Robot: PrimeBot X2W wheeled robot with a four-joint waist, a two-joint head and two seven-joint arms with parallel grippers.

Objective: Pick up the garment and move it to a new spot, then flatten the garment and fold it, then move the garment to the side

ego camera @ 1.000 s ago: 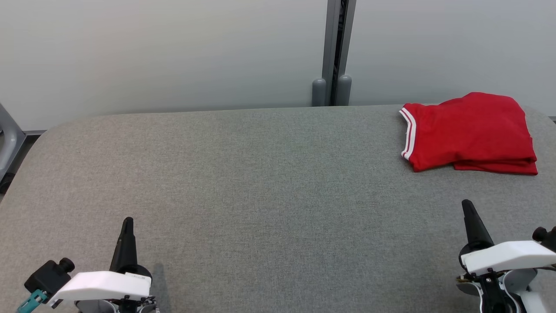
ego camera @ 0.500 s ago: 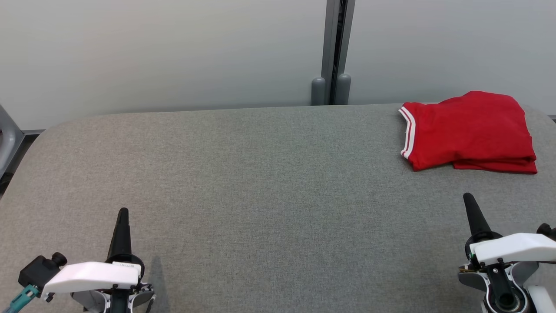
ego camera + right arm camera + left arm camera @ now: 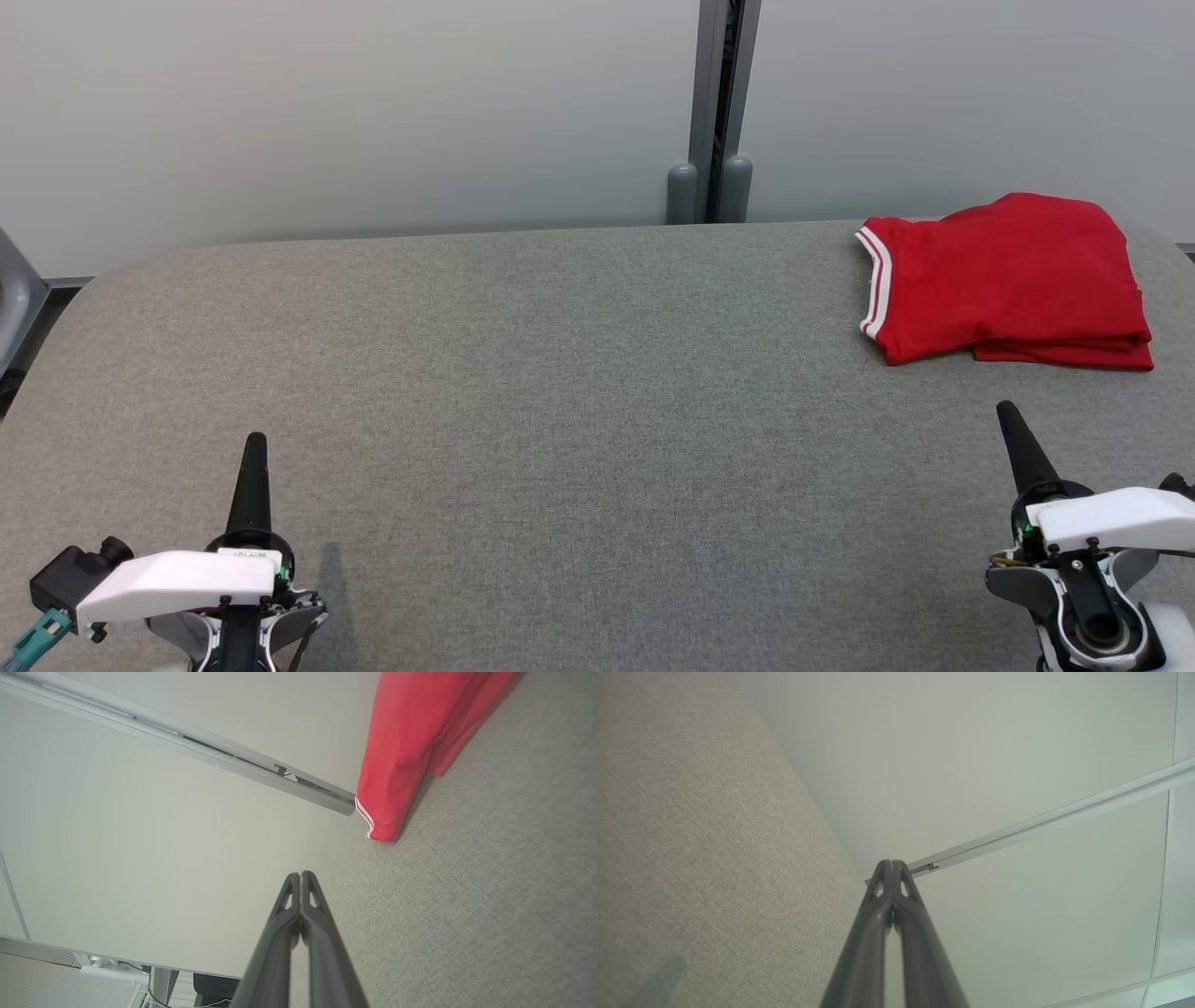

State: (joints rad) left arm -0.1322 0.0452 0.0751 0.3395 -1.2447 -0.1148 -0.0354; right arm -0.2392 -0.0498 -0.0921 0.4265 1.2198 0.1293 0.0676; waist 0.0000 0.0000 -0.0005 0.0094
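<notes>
From the head camera, the folded red garment (image 3: pixel 1004 280) lies at the far right of the grey table (image 3: pixel 560 373). Its long axis runs left to right and its white-striped edge faces left. The left gripper (image 3: pixel 254 441) and right gripper (image 3: pixel 1005 411) sit near the front corners, well apart from it. In the left wrist view, the left gripper (image 3: pixel 892 863) has its fingers pressed together, holding nothing. In the right wrist view, the right gripper (image 3: pixel 300 875) is likewise closed and empty, and the garment (image 3: pixel 411 742) lies ahead, its striped corner nearest.
</notes>
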